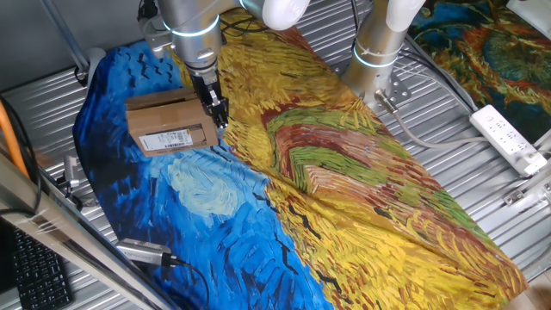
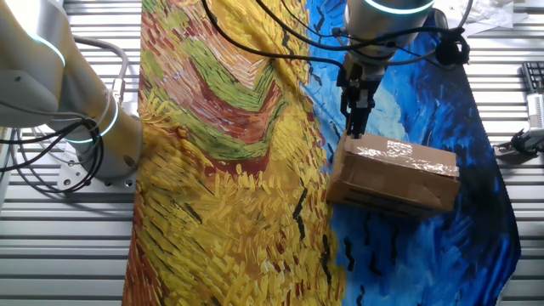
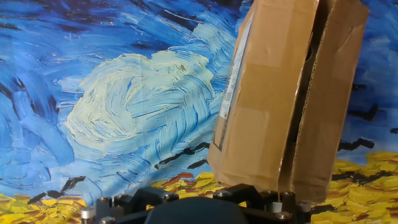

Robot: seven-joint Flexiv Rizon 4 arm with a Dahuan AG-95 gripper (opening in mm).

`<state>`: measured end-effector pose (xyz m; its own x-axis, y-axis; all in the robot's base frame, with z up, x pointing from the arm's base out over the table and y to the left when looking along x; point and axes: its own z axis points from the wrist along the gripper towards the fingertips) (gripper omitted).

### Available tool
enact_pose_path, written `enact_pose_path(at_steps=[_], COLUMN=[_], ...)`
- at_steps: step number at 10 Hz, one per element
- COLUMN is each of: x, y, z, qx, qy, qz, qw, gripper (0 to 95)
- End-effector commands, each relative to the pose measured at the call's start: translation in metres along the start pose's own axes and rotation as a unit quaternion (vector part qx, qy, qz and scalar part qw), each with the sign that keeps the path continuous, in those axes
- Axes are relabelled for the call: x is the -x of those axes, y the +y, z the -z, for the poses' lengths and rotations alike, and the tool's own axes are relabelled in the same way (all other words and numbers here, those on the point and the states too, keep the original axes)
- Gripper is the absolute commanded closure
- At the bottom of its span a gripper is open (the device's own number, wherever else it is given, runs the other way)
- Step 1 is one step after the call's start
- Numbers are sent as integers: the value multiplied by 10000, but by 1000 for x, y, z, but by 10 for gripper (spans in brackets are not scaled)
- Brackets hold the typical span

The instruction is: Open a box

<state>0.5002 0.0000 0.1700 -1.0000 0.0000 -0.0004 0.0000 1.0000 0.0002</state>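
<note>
The box lies on the blue part of the painted cloth, label side facing out, flaps on top. The gripper sits at the box's end edge, probably to catch a flap. Its jaws stand wide open.

Small brown corrugated cardboard box sits flat on blue cloth at 10 o'clock. White barcode label on near side. Top flaps slightly parted along centre seam.
</note>
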Motion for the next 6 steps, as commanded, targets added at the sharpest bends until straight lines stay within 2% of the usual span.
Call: enact_pose_path(at_steps=[1,2,3,4,5,6], x=[0,0,0,0,0,0], y=[0,0,0,0,0,0], z=[0,0,0,0,0,0], qx=[-1,524,391,394,241,156], qy=[2,190,199,178,199,193], qz=[0,98,147,161,111,49], qw=[10000,9984,9989,9989,9994,9997], gripper=[0,950,950,950,950,950])
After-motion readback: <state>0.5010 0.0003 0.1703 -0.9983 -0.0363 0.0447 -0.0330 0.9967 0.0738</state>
